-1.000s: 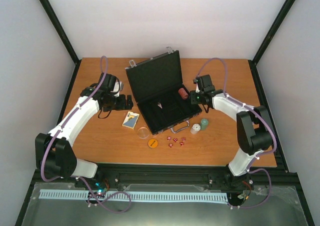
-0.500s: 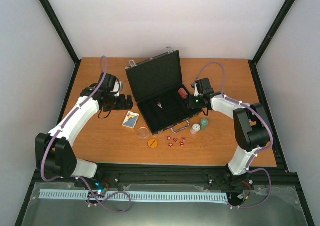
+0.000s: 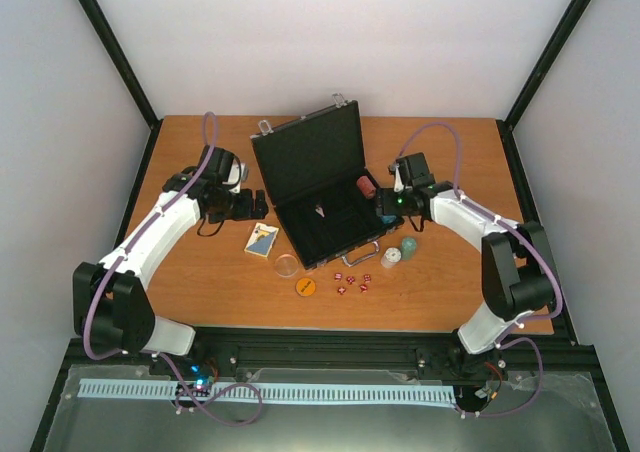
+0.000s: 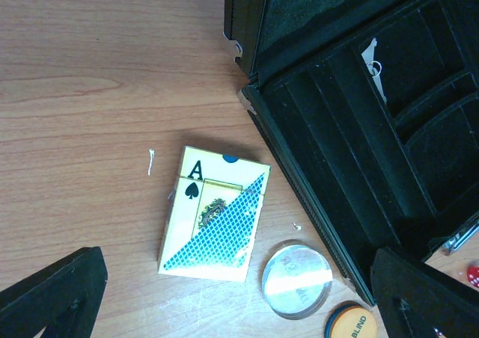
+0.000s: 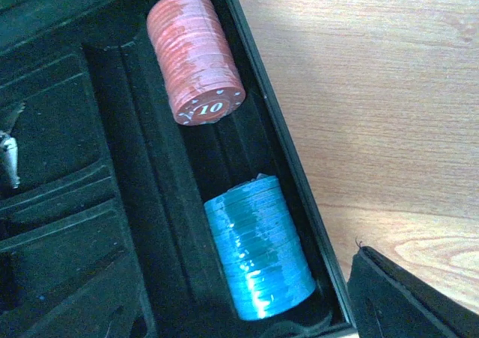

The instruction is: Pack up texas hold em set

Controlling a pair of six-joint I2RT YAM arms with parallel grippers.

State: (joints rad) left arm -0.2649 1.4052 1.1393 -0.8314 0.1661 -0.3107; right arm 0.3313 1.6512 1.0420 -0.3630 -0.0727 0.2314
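The right tool (image 3: 383,207) is being opened over the right end of the open briefcase (image 3: 318,187). 1 second ago it was being held at the case's right rim. Now it is being seen a little nearer the front over the tray, jaws being spread wide with nothing between them.

The blue chip stack (image 5: 258,248) is being left lying on its side in the outermost channel, toward the front corner. It is sharing that channel with the red chip stack (image 5: 196,57), with a gap being kept between the 2. Both fingers of this tool are being shown by its wrist camera, and they are clear of the blue chips. This is being read as a finished drop, so 2 stacks are being counted as packed.

The left tool (image 3: 256,204) is being held wide open and empty, just as it was 1 second ago, hovering left of the case above the card box (image 4: 213,214).

Several pieces are still being left out on the counter (image 3: 190,272):
- the card box
- the clear disc (image 4: 297,278)
- the orange disc (image 4: 352,323)
- the small red dice (image 3: 352,282)
- the white chip stack (image 3: 390,258) and the green chip stack (image 3: 408,244), both near the case's front right corner

Writing is being picked out:
- "10" on the end face of the red stack
- a black "A" over a spade on the card box
- "BLIND" on the orange disc

Anything printed on the clear disc is being lost to glare.
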